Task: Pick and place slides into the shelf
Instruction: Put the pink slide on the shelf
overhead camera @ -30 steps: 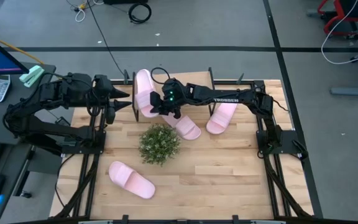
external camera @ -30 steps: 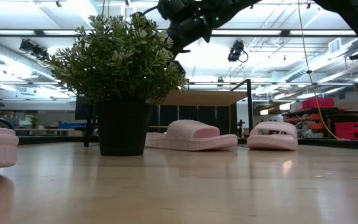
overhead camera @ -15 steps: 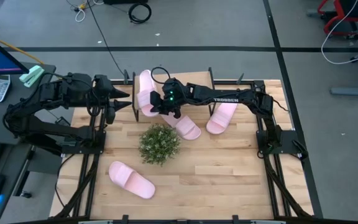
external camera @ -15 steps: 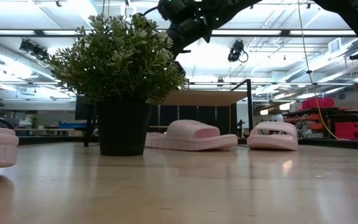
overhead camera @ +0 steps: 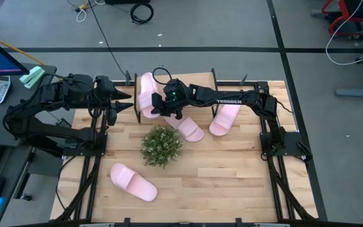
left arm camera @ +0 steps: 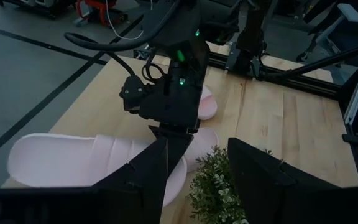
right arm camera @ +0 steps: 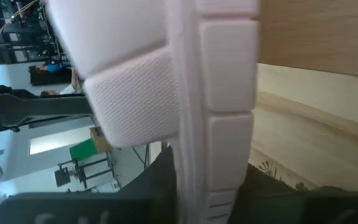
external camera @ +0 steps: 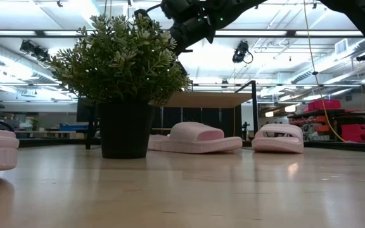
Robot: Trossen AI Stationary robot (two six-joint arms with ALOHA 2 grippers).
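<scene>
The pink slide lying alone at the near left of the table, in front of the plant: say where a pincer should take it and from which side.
Grip the slide across its wide strap, coming straight down from above. It lies flat, sole down, apart from the plant, so the raised strap is the easiest part to close on. Probably the left pincer suits it, since the right pincer holds another slide.
</scene>
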